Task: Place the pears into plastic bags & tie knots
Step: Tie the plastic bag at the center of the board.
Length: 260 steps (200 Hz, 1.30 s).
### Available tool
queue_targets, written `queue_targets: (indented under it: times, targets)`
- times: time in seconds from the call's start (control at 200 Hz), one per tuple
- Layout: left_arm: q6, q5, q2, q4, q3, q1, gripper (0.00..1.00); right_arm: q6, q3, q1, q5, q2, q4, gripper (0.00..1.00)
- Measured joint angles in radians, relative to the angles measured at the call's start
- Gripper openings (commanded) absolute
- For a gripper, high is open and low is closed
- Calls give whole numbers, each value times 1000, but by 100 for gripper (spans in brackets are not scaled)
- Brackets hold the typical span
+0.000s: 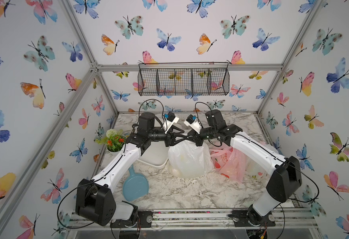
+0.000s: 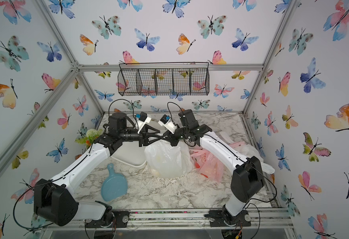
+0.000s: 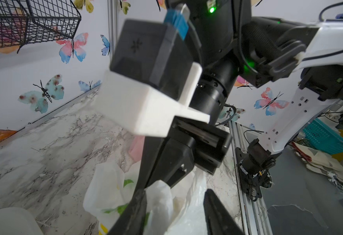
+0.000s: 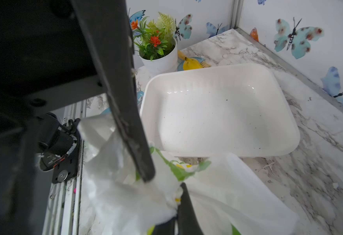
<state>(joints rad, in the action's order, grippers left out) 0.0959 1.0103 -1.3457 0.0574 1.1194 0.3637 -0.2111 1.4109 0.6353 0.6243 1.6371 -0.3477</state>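
The white plastic bag with lemon prints (image 1: 187, 160) stands full at the table's middle in both top views (image 2: 165, 159). A pale round shape (image 1: 175, 171) shows through its base; the pears are otherwise hidden. Both grippers meet over its gathered top. My left gripper (image 3: 174, 211) is open, with a twisted handle strip (image 3: 160, 203) lying against one finger. My right gripper (image 4: 176, 211) is shut on the bag's bunched handle (image 4: 166, 195). I cannot make out a knot. The pink bag (image 1: 229, 163) lies to the right, and another pale bag (image 1: 256, 172) sits under the right arm.
A white tray (image 4: 207, 68) sits behind the lemon bag on the left. A potted flower (image 1: 115, 141) stands at the left edge, with a yellow tool (image 4: 191, 64) behind it. A blue paddle-shaped board (image 1: 135, 186) lies front left. A wire basket (image 1: 182, 80) hangs on the back wall.
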Motion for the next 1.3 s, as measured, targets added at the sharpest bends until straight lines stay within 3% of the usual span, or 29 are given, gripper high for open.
queue_targets:
  times: [0.095,0.26,0.365,0.516,0.571,0.661,0.831,0.966,1.006,1.081,1.171,1.301]
  targets:
    - [-39,1,73,-71,-109,-32,81,18,-75,0,-26,-43,87,3]
    - [-81,-19,106,-160,-248,-50,78,27,-113,0,-46,-105,191,3]
    - [-96,-50,89,-208,-282,-29,67,28,-127,0,-48,-130,243,3]
    - [-115,-91,65,-293,-293,29,28,47,-237,0,-86,-173,398,3]
    - [-133,-99,68,-345,-312,53,19,58,-318,0,-113,-198,511,3]
    - [-182,-108,80,-443,-364,99,10,84,-457,1,-159,-227,737,3]
    - [-284,-140,90,-598,-438,219,8,142,-576,8,-178,-225,1080,3]
    - [-314,-183,89,-669,-412,315,10,177,-588,12,-151,-225,1236,4]
    - [-318,-185,87,-681,-400,334,16,188,-602,12,-149,-225,1283,3]
    - [-319,-183,87,-681,-393,356,35,203,-623,11,-148,-225,1339,3]
    - [-301,-186,96,-627,-399,348,52,212,-638,11,-146,-225,1375,3]
    - [-294,-182,172,-518,-435,254,60,226,-665,9,-122,-225,1401,3]
